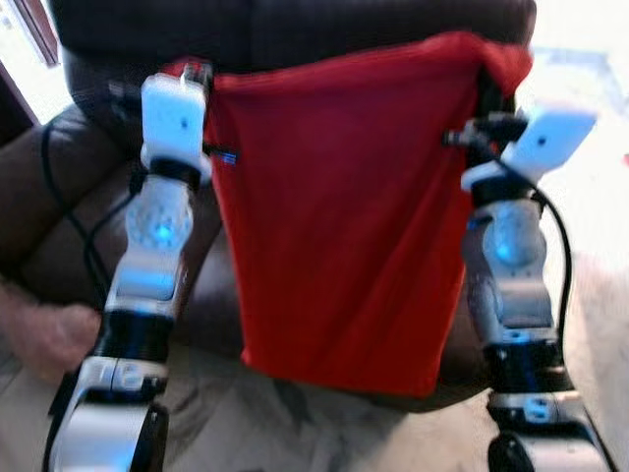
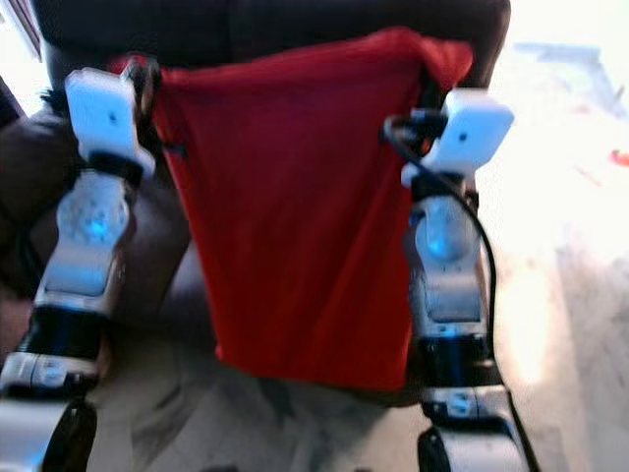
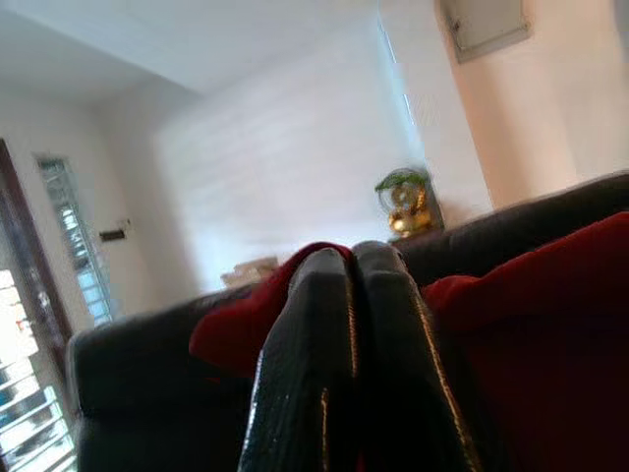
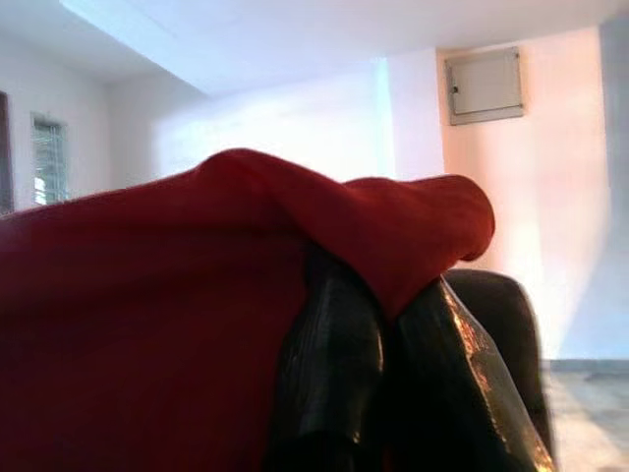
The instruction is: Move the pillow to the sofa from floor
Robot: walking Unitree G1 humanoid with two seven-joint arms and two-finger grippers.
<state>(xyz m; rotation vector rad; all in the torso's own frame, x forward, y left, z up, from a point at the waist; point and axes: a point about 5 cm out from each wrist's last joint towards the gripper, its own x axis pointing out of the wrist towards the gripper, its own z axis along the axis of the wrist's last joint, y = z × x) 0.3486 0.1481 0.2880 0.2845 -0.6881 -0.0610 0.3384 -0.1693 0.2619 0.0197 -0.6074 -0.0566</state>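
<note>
A red pillow (image 1: 344, 206) hangs in the air between my two arms, in front of a dark brown sofa (image 1: 295, 29). My left gripper (image 1: 197, 74) is shut on the pillow's upper left corner. My right gripper (image 1: 486, 84) is shut on its upper right corner. In the left wrist view the black fingers (image 3: 334, 374) are pressed together with red cloth (image 3: 246, 315) behind them. In the right wrist view the red fabric (image 4: 393, 226) drapes over the closed fingers (image 4: 334, 374). The pillow's lower edge hangs over the front of the sofa seat.
The sofa's armrest (image 1: 29, 187) lies at the left with a black cable (image 1: 69, 216) across it. Light marbled floor (image 1: 295, 433) lies below and to the right (image 2: 570, 246). A golden ornament (image 3: 405, 202) stands behind the sofa by a white wall.
</note>
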